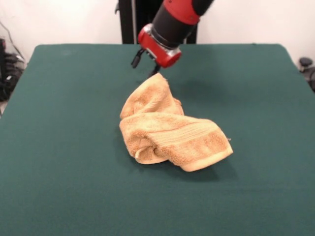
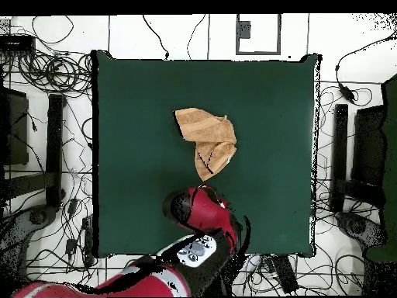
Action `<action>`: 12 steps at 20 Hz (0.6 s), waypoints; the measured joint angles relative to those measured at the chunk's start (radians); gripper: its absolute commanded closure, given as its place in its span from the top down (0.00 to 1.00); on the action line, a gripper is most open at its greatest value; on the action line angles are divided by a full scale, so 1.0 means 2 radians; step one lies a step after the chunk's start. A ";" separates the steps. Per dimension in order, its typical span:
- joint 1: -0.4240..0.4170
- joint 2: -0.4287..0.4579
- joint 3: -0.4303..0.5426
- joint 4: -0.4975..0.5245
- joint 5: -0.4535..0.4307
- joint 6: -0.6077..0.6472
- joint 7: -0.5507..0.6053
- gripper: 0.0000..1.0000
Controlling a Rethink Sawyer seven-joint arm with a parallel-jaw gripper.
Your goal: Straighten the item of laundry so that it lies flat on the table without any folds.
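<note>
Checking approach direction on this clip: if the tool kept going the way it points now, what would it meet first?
Most likely the towel. The tool angles down toward the raised far end of the crumpled towel, just above it. Depth is uncertain; it could miss the cloth and reach the green table beside it.

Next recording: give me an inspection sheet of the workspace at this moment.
Surface: table covered in dark green cloth.
Job's things: tan towel lies crumpled near the table's middle, folded over itself, not flat.
Clutter: nothing seen on the table.
Grippers: gripper hangs at the towel's end nearest the pedestal; it is open; whether it touches the towel cannot be told.
Cables: many loose cables on the floor around the table.
Surroundings: white wall behind the pedestal; dark equipment beside the table.
</note>
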 measured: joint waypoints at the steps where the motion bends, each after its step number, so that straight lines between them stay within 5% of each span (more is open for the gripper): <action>1: -0.016 -0.010 0.006 0.000 -0.005 0.000 0.000 1.00; 5: -0.058 -0.032 0.015 -0.002 -0.024 -0.003 0.000 1.00; 12: -0.068 -0.026 0.015 -0.012 -0.038 -0.011 0.000 1.00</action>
